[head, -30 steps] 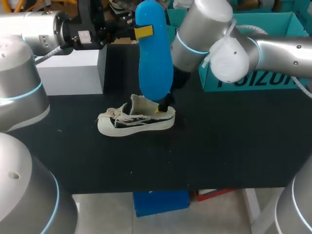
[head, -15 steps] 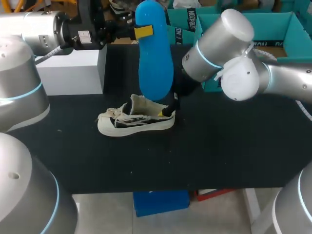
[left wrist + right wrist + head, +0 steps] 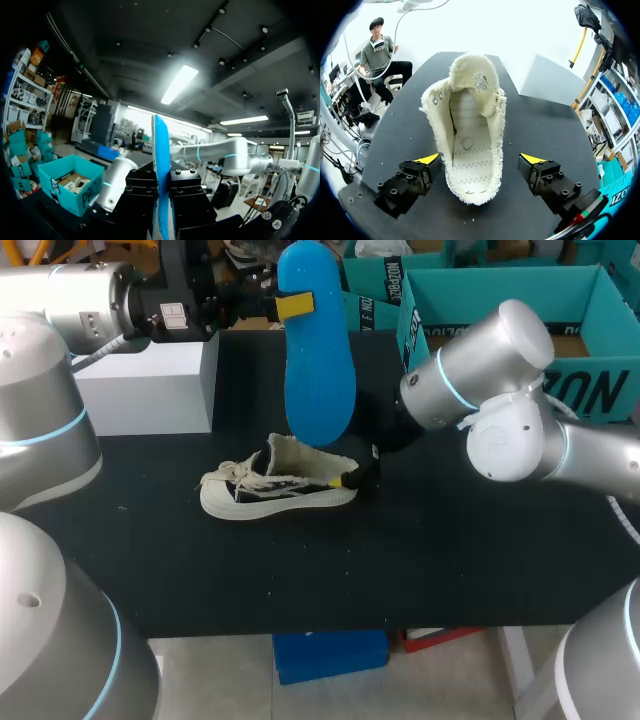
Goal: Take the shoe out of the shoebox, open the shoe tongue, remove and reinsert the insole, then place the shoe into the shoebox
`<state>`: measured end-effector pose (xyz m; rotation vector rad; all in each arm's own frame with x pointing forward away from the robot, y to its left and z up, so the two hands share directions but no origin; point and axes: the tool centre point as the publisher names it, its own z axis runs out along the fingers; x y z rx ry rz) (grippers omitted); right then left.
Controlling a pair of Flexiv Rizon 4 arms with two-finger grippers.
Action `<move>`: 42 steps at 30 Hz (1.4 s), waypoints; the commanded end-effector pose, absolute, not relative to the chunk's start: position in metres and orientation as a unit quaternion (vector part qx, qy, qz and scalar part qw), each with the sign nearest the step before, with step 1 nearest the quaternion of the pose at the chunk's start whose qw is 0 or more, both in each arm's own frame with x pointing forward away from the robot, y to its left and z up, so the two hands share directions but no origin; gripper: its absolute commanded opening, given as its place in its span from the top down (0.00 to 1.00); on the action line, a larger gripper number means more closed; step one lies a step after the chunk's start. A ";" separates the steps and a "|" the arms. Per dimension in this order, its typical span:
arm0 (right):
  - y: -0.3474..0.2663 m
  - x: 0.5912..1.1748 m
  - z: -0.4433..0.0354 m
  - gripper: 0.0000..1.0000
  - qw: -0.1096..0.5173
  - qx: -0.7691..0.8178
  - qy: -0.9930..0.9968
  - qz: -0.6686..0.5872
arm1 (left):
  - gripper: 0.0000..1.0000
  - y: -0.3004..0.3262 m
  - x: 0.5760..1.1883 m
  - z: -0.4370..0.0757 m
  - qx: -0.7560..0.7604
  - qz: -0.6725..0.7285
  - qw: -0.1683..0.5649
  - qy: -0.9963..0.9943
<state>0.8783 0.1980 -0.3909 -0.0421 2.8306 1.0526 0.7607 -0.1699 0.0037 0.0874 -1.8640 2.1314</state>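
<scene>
The right gripper stands wide open, its two yellow-tipped fingers on either side of the heel of a cream canvas low-top shoe with frayed, fuzzy edges, a gap showing on at least one side. The shoe's tongue is folded up and away from the opening, and the woven bed inside lies bare. In the head view, this gripper sits low at the heel end of the shoe, which lies on its pale rubber sole near the middle of the matte black table, toe towards the robot's left, cream laces loose. The left gripper is clamped on a smooth bright blue insole with rounded ends, held upright over the heel (whether its lower end touches the collar cannot be told). From the left wrist, the insole shows edge-on between the black fingers. Bare tabletop spreads in front of the shoe and to its right. A plain white block stands at the rear left, and an open teal cardboard shoebox at the rear right, behind the right arm.
</scene>
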 end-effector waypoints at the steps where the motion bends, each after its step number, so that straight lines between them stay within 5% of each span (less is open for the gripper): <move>1: 0.196 0.877 -0.399 0.00 0.066 -0.017 0.908 0.413 | 1.00 -0.171 0.760 0.003 0.032 0.744 0.152 -0.650; 42: 0.193 0.879 -0.423 0.00 0.049 -0.014 0.887 0.458 | 1.00 -0.171 0.760 0.003 0.032 0.744 0.152 -0.650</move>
